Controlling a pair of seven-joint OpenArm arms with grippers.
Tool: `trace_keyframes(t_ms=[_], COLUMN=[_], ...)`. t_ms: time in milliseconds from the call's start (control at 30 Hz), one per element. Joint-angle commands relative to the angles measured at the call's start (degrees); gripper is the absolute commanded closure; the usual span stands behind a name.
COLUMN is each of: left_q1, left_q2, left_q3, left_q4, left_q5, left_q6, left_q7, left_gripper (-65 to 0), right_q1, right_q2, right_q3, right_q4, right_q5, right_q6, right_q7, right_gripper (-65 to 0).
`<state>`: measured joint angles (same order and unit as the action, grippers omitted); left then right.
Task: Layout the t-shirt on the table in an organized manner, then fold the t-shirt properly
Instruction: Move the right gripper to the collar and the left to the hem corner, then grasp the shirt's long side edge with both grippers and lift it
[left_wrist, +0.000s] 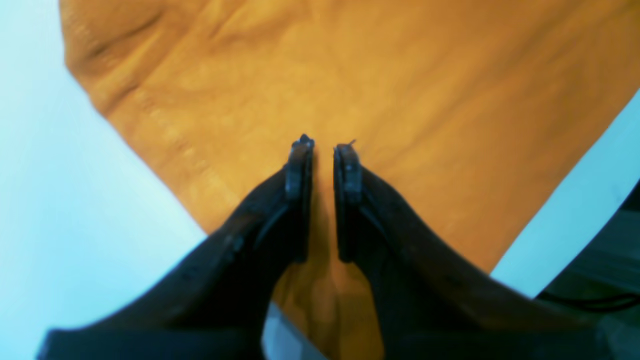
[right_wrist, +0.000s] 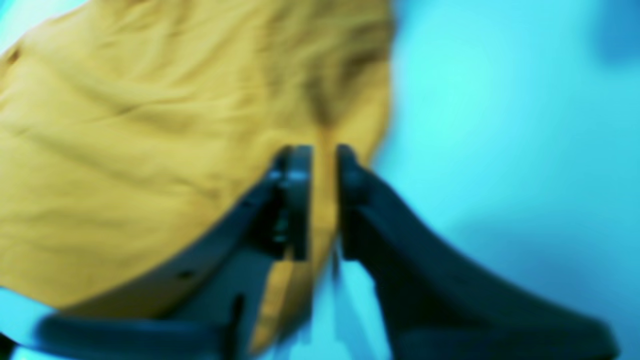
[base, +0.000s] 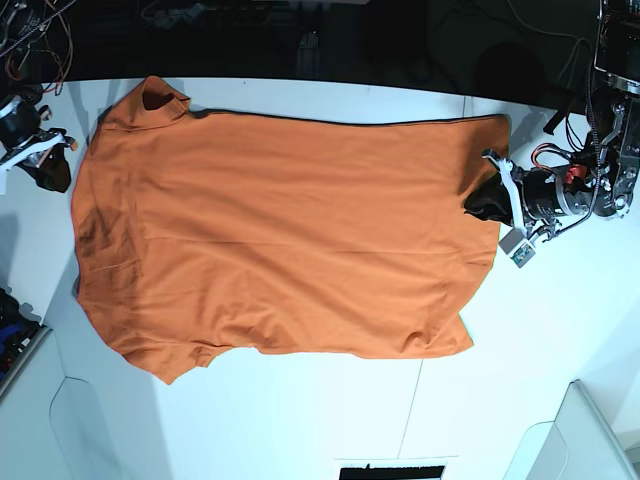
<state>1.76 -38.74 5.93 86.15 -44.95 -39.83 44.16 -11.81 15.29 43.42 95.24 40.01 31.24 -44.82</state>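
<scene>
White table (base: 300, 410) in the base view, orange t-shirt (base: 280, 240) spread flat across it. Left wrist: left gripper (left_wrist: 324, 146) at the shirt's edge, jaws narrowly apart, nothing between, cloth lying below. Right wrist, blurred: right gripper (right_wrist: 324, 150) slightly parted, nothing in the gap.

The t-shirt (base: 280, 235) is plain bright orange with no print. The surface (base: 300, 410) is matte white, crossed by a thin dark seam. Both pincers' fingers (left_wrist: 300, 200) are black.
</scene>
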Motion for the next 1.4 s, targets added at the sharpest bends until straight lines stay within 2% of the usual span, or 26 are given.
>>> trace_keyframes(t_ms=[0, 100, 267, 467, 567, 667, 767, 900, 967, 1033, 1167, 1367], left_q1=[-0.9, -0.9, -0.9, -0.8, -0.8, -0.8, 0.3, 4.7, 7.3, 10.3, 16.7, 22.6], left_q2=[-1.1, -1.1, -0.2, 1.6, 1.6, 1.3, 0.8, 0.5, 0.5, 0.6, 1.2, 3.2], left_q3=[-0.5, -0.5, -0.5, -0.5, -0.5, -1.0, -4.3, -13.5, -17.8, -21.0, -26.0, -30.6], left_q4=[0.9, 0.9, 0.9, 0.9, 0.9, 1.1, 1.9, 4.0, 4.4, 4.4, 4.4, 4.3], left_q5=[-1.7, -3.8, -3.7, -3.5, -3.4, -5.0, -8.8, -13.2, -15.8, -16.6, -16.6, -18.9], left_q6=[-0.2, -0.2, -0.2, -0.2, -0.2, -0.2, -0.2, -0.2, -0.2, -0.2, -0.2, -0.2], left_q7=[-0.6, -0.6, -0.6, -0.4, -0.1, 1.8, 4.2, 6.5, 7.8, 8.2, 8.4, 8.5], left_gripper=[-9.6, -9.6, -9.6, -9.6, -9.6, -9.6, -9.6, -9.6, -9.6, -14.0, -30.6, -31.6], right_q1=[-0.6, -3.9, -7.0, -5.7, -5.7, -5.7, -6.0, -6.2, -6.1, -6.1, -6.0, -6.0], right_q2=[1.6, 2.8, 3.1, 2.9, 3.0, 3.0, 3.1, 3.6, 4.0, 4.1, 4.0, 3.9], right_q3=[1.0, 0.7, -1.6, -6.4, -9.4, -9.4, -7.4, -5.1, -5.1, -5.1, -5.2, -5.3], right_q4=[0.9, 0.9, -2.6, -10.2, -10.5, -10.1, -8.9, -7.8, -7.8, -7.8, -7.8, -7.8], right_q5=[2.3, 2.5, 2.4, 4.4, 4.6, 4.6, 4.6, 7.7, 8.0, 8.0, 8.0, 7.6], right_q6=[0.0, 0.1, 0.1, 1.2, 1.2, 1.1, 1.2, 2.0, 2.0, 2.0, 2.0, 2.0], right_q7=[0.3, 0.1, 2.8, 4.1, 3.4, 2.6, 0.3, -3.8, -4.1, -4.1, -3.8, -3.6], right_gripper=[-17.7, -23.7, -29.4, -29.5, -29.5, -29.5, -29.5, -29.5, -29.5, -29.5, -29.5, -29.5])
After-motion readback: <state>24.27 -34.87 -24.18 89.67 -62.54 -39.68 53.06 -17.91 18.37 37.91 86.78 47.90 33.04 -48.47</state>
